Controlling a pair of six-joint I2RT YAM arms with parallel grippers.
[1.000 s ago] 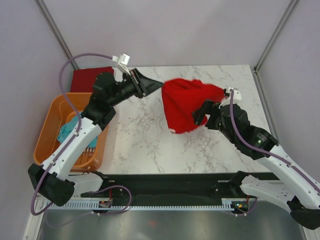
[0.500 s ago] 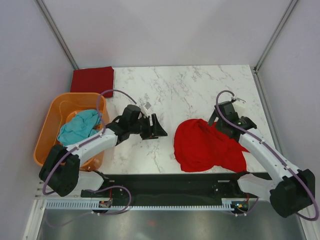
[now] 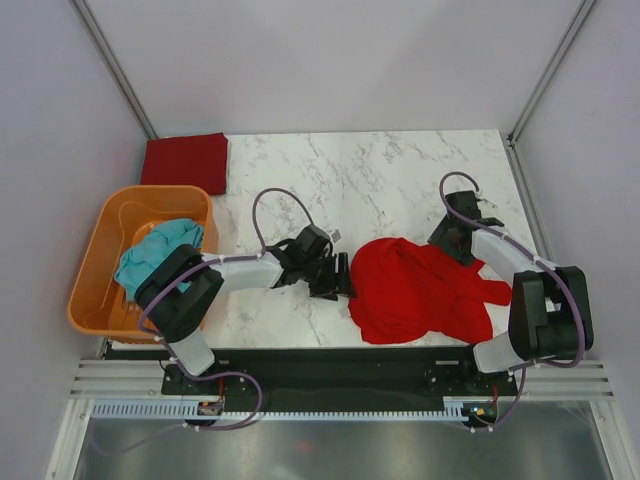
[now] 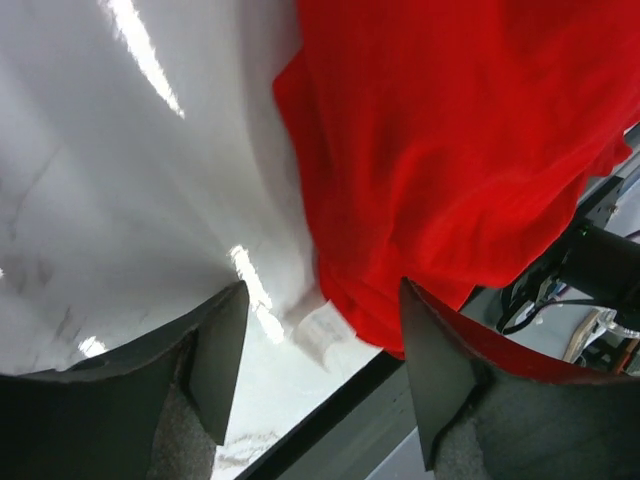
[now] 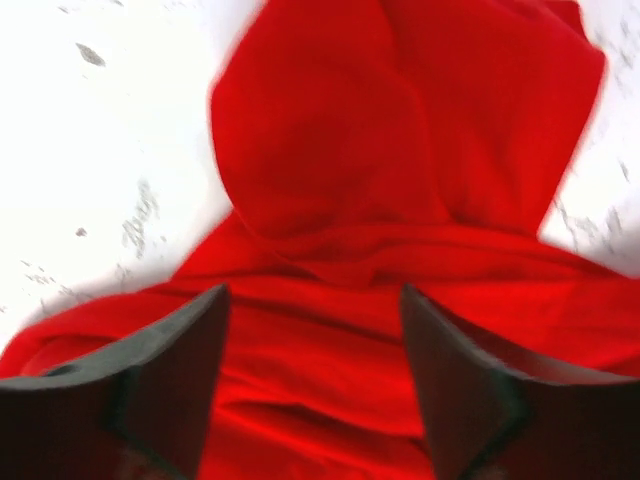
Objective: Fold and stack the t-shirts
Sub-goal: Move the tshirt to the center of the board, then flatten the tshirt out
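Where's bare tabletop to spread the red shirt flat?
Free: the back of the marble table, from the folded maroon shirt across to the right edge. Crowded: near right, where left gripper and right gripper flank the crumpled red shirt. The orange basket takes the left.

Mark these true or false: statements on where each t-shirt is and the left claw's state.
1. The bright red t-shirt lies crumpled on the table. True.
2. The teal t-shirt is spread flat on the table. False: it is bunched in the orange basket.
3. The maroon t-shirt lies folded beyond the basket. True.
4. The left claw is clamped on the bright red t-shirt. False: it is open, beside the shirt's edge.
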